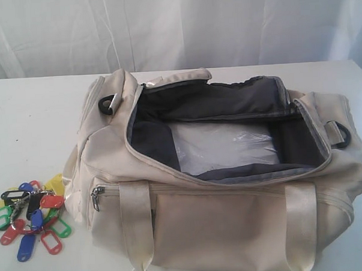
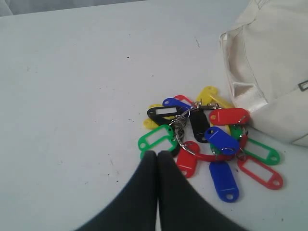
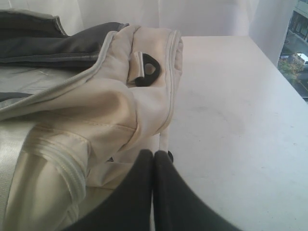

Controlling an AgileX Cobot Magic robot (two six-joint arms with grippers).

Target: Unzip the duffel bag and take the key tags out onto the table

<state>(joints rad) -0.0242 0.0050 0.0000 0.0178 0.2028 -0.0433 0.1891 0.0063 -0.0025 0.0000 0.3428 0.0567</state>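
Observation:
The cream duffel bag (image 1: 219, 188) lies on the white table (image 1: 36, 118) with its top zipper undone, showing dark grey lining and clear plastic inside. The key tags (image 1: 31, 217), a bunch in red, blue, green, yellow and black, rest on the table just left of the bag. In the left wrist view the key tags (image 2: 207, 139) lie right beyond my left gripper (image 2: 157, 154), which is almost shut. My right gripper (image 3: 153, 155) is shut and empty, hovering by the duffel bag (image 3: 96, 120) at its end panel. Neither gripper shows in the exterior view.
A black plastic strap loop (image 3: 146, 70) sits on the bag's end. Bare white table (image 3: 231, 120) stretches beyond the bag's right end. A white curtain (image 1: 176, 27) hangs behind the table. Satin handles (image 1: 137, 227) drape down the bag's front.

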